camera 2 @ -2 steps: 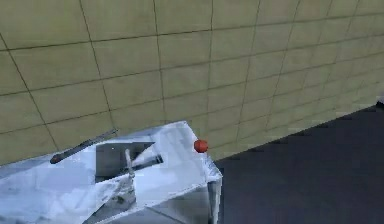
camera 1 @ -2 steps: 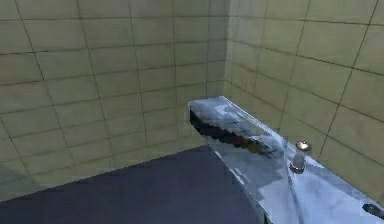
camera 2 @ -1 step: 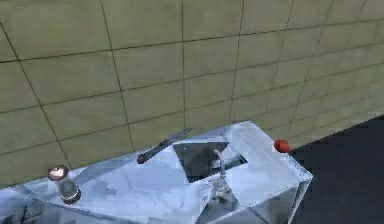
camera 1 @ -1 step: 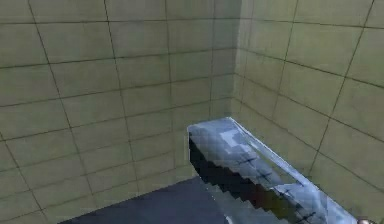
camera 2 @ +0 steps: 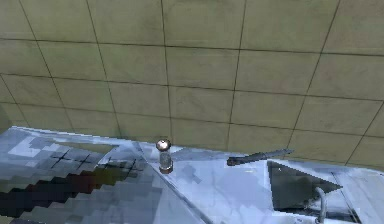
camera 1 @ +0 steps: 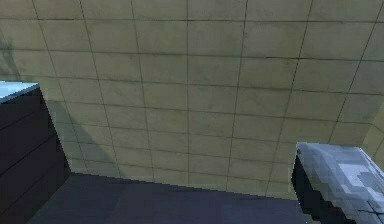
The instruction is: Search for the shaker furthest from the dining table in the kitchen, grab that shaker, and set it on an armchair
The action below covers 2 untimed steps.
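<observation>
The small silvery cylindrical shaker [camera 2: 164, 156] stands upright on the pale mottled countertop [camera 2: 208, 178], left of the grey metal sink [camera 2: 298, 186] (probably kept handy for cooking); the claw's state I cannot tell.

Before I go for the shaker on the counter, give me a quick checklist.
1. Shaker stands upright on the counter: ok.
2. Room around it: ok. A dark long thing lies apart to its right, and the sink is farther right.
3. This is the shaker the task means: cannot tell.
4. Room to drive ahead: not ok. The wall is ahead, with a cabinet at the forward view's left and a grey box at its right.
</observation>
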### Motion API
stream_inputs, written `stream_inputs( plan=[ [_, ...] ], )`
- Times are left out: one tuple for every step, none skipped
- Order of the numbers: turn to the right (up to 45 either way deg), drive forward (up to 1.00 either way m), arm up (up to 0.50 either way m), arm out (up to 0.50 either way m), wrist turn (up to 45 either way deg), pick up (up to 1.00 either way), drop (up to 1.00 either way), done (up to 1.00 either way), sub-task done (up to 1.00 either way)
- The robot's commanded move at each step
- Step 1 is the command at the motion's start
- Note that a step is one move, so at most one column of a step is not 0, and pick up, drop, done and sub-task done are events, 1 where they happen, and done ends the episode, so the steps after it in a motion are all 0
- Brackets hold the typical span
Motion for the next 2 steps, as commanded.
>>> stream_inputs(
  plan=[
    [0.0, 0.0, 0.5, 0.0, 0.0, 0.0, 0.0, 0.0, 0.0],
    [0.0, 0.0, 0.22, 0.0, 0.0, 0.0, 0.0, 0.0, 0.0]
  ],
)
